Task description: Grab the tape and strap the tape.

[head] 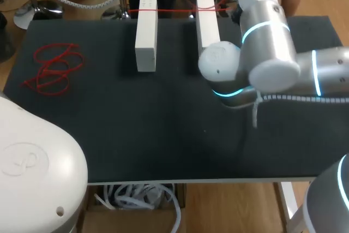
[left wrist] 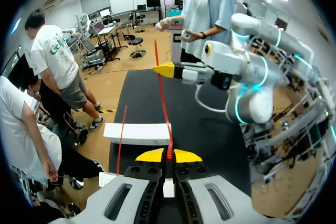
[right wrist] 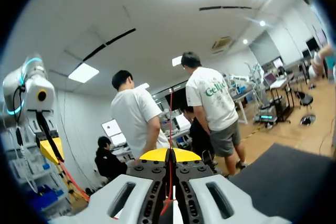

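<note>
Over the blocks (head: 146, 34), tape (head: 174, 11) between end effectors (left wrist: 169, 156) (right wrist: 170, 155)

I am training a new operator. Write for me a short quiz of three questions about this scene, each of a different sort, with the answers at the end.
1. True or false: the left gripper is open.
2. Choose one. The right gripper is shut on: A) a cup; B) the red tape; C) nothing.
3. Fill in: in the head view, the stretched tape crosses the far ends of ___ white blocks on the table.

Key: 1 false, its fingers are shut on the red tape; 2 B; 3 two.
</note>
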`<state>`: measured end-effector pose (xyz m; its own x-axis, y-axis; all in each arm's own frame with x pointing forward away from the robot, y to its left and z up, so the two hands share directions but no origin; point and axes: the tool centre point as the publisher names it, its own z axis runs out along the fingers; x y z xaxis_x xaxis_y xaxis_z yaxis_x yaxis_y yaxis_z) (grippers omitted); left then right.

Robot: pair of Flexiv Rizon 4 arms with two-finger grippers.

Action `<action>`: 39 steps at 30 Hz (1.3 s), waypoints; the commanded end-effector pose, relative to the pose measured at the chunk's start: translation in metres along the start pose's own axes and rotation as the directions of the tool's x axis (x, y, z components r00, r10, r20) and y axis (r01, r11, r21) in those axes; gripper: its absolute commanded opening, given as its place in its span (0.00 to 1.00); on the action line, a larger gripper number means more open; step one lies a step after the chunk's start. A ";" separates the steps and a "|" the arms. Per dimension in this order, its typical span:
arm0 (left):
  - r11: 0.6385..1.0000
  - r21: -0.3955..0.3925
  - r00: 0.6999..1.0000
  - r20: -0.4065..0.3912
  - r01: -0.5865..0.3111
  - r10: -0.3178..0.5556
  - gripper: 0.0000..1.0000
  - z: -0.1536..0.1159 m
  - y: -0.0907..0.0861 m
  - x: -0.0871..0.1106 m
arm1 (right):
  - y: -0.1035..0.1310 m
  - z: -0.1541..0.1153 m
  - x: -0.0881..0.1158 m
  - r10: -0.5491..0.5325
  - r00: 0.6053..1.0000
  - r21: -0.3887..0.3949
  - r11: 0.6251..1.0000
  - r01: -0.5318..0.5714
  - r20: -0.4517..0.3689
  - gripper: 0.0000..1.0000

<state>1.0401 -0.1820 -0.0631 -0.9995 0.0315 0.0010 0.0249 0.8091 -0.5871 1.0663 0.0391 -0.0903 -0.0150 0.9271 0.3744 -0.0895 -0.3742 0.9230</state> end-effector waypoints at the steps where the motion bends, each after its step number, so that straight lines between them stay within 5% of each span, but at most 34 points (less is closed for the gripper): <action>1: 1.000 -0.004 1.000 0.002 0.001 -0.001 0.00 0.000 -0.001 0.001 | 0.014 -0.001 0.011 -0.196 0.962 0.079 0.980 0.184 0.188 0.00; 22: 1.000 -0.004 1.000 0.002 0.001 -0.001 0.00 0.000 -0.001 0.001 | 0.014 -0.001 0.011 -0.196 0.962 0.079 0.980 0.184 0.188 0.00; 25: 1.000 -0.004 1.000 0.002 0.001 -0.001 0.00 0.000 -0.001 0.001 | 0.009 -0.004 0.019 -0.436 0.882 0.079 0.900 0.429 0.179 0.00; 32: 1.000 -0.004 1.000 0.002 0.001 -0.001 0.00 0.000 -0.001 0.001 | 0.018 -0.014 0.026 -0.664 0.746 0.064 0.748 0.661 0.058 0.00; 37: 1.000 -0.004 1.000 0.002 0.001 -0.001 0.00 0.000 -0.001 0.001 | 0.025 -0.017 0.025 -0.808 0.589 0.029 0.589 0.808 -0.013 0.00; 39: 1.000 -0.004 1.000 0.002 0.001 -0.001 0.00 0.000 -0.001 0.001 | 0.025 -0.017 0.022 -0.872 0.489 0.011 0.489 0.872 -0.022 0.00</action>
<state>1.0398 -0.1819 -0.0633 -0.9995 0.0309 0.0000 0.0250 0.8091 -0.5871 1.0486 0.0585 -0.0628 0.1383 0.9433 -0.3018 -0.0145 0.3066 0.9517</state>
